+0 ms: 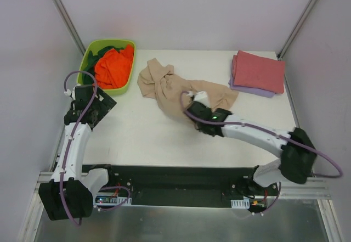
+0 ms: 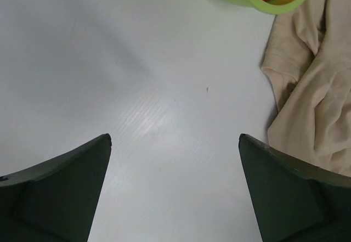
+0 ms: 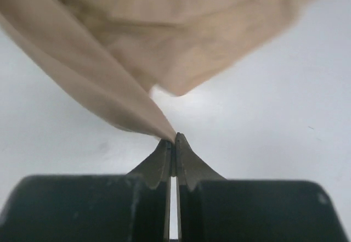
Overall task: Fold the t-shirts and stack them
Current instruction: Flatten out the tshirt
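A crumpled tan-beige t-shirt [image 1: 167, 85] lies mid-table. My right gripper [image 1: 193, 113] is shut on its near edge; in the right wrist view the cloth [image 3: 137, 50] runs up from the pinched fingertips [image 3: 174, 139]. My left gripper [image 1: 90, 110] is open and empty over bare table at the left; the left wrist view shows its fingers [image 2: 66, 181] wide apart and the tan shirt [image 2: 312, 88] at right. A folded dusty red shirt [image 1: 259, 71] lies on a folded lavender one [image 1: 252, 90] at the back right. Bright orange [image 1: 114, 66] and dark green [image 1: 104, 50] shirts sit in the tub.
The lime-green tub [image 1: 86, 61] stands at the back left, its rim also in the left wrist view [image 2: 258, 0]. The white table [image 1: 137, 138] ends at a black rail in front. Grey walls close in the sides and back.
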You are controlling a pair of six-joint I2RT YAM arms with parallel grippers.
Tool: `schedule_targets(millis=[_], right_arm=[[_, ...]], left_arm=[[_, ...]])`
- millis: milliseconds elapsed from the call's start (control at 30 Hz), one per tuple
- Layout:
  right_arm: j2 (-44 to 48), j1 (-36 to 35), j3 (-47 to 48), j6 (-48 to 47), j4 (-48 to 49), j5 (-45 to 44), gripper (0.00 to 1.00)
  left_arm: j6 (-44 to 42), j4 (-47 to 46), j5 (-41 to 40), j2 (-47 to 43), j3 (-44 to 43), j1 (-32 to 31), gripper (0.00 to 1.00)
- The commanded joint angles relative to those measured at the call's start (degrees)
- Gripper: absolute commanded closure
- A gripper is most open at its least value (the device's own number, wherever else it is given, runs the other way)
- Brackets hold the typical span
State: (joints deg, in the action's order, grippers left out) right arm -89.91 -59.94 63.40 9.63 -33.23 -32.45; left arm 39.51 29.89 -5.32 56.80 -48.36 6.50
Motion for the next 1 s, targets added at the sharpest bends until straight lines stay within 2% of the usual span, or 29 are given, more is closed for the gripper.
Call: schedule_targets(millis=[0, 100, 167, 233, 300, 367, 567, 733, 833, 967], right_arm=[[16.5, 12.6, -9.4, 8.7, -8.6, -7.2, 1.00], [22.9, 21.4, -14.3, 7.6, -8.1, -3.2, 1.00], [24.5, 25.7, -16.1, 6.5, -8.0, -3.1, 1.00], [24.8, 29.6, -16.8, 6.4, -8.6, -3.1, 1.00], [24.6, 33.5, -17.1, 6.2, -8.6, -2.5, 1.00], [24.3, 34.7, -17.3, 4.3, -7.2, -1.7, 1.00], [23.5, 36.9, -17.4, 0.4, -5.2, -1.9, 1.00], [23.3, 38.0, -18.5, -1.5, -2.6, 1.0, 1.00], [23.2, 38.5, -18.7, -2.7, -1.7, 2.1, 1.00], [23.1, 38.8, -18.7, -3.6, -0.9, 2.9, 1.00]], left_arm=[[-1.4, -1.6, 10.4, 1.9, -0.9, 0.7, 0.01], [-1.5, -4.8, 17.7, 4.5, -0.5, 0.0, 0.01], [-1.4, -6.2, 19.7, 6.6, -1.3, -1.9, 0.01], [-1.7, -7.2, 20.4, 9.5, -3.5, -5.7, 0.01], [-1.9, -7.3, 17.1, 13.3, -6.9, -10.7, 0.01], [-2.0, -7.4, 15.4, 18.2, -10.6, -14.3, 0.01], [-7.2, -7.0, 16.3, 40.3, -31.1, -17.3, 0.01], [-8.7, 1.3, 11.2, 58.2, -51.1, -17.5, 0.01], [-10.0, 8.1, 6.3, 65.9, -61.7, -17.5, 0.02], [-10.8, 9.8, 7.3, 70.4, -65.5, -18.1, 0.07]])
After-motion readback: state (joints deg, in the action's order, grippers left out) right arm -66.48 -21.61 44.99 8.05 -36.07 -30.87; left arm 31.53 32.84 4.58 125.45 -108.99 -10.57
